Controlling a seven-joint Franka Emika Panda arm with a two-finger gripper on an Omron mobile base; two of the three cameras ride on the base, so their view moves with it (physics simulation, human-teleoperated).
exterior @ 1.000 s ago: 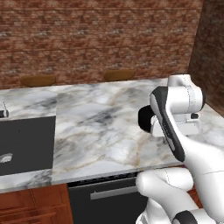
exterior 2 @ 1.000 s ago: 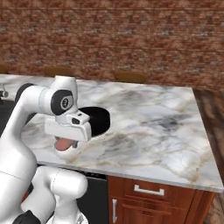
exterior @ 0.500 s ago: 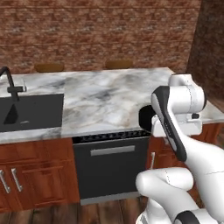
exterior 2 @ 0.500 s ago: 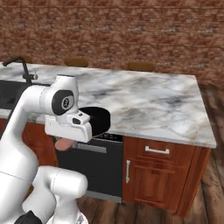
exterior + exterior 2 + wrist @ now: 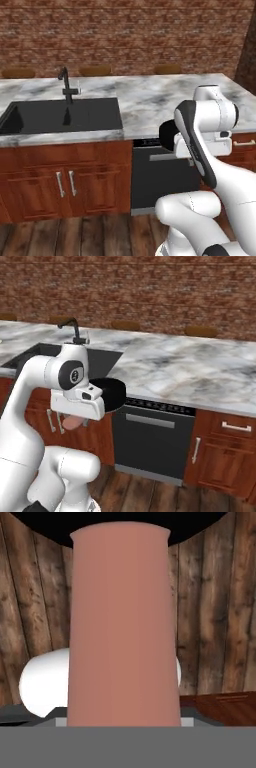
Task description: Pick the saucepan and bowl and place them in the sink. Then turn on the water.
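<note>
Claw (image 5: 75, 415) clamps the saucepan (image 5: 111, 393) by its handle (pan body beyond it).

sink basins: you see the sink (image 5: 60, 116) open from above
faucet: your one obstacle, the faucet (image 5: 65, 85), stands at its back rim
counter: the marble counter (image 5: 200, 373) lies bare

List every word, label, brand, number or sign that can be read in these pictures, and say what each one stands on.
None: no readable text.
The round mark on the arm's joint is a blurred emblem, not letters.
The dishwasher's top edge carries a row of tiny dark marks, too small to read.
The saucepan, its pink handle, the sink, the faucet, the cabinet doors and the brick wall bear no writing.
</note>
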